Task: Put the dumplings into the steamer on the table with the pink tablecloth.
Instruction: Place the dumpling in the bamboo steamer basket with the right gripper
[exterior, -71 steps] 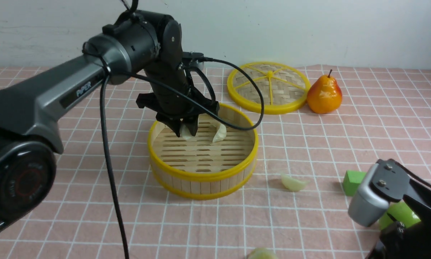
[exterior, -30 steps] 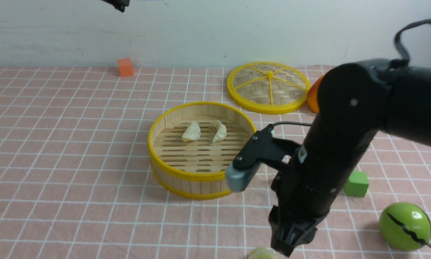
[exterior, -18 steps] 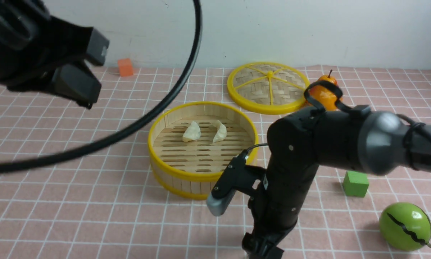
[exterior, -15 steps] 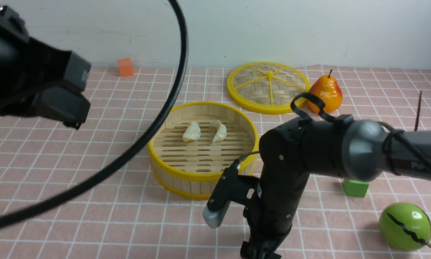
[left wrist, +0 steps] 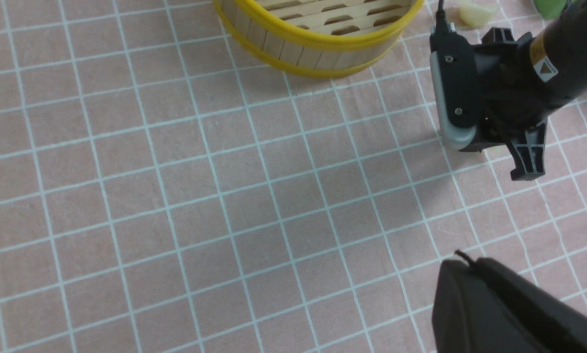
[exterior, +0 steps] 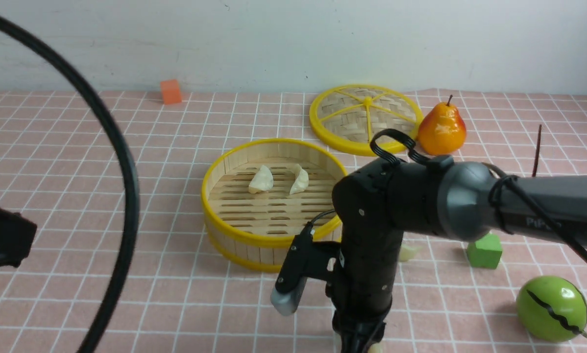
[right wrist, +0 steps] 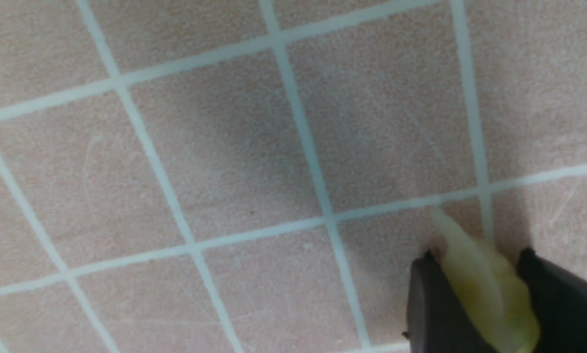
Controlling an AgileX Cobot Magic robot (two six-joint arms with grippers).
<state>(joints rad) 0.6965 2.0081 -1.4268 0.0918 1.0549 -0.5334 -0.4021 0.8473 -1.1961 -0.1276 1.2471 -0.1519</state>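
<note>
Dumpling (right wrist: 484, 294) rests on the counter (exterior: 176, 304) on the robot's side of the steamer (exterior: 254, 238), clasped by the right hand (right wrist: 478, 260), its long axis running along the gap between the fingers. From that hand the steamer lies ahead and slightly left.

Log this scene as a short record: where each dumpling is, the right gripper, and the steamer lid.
steamer: open, two dumplings inside
right gripper: closed on third dumpling, down at the pink tablecloth
fourth dumpling: loose on the cloth, right of the steamer
lid: flat on the cloth behind the steamer
nearby: pear, green cube, orange cube
</note>
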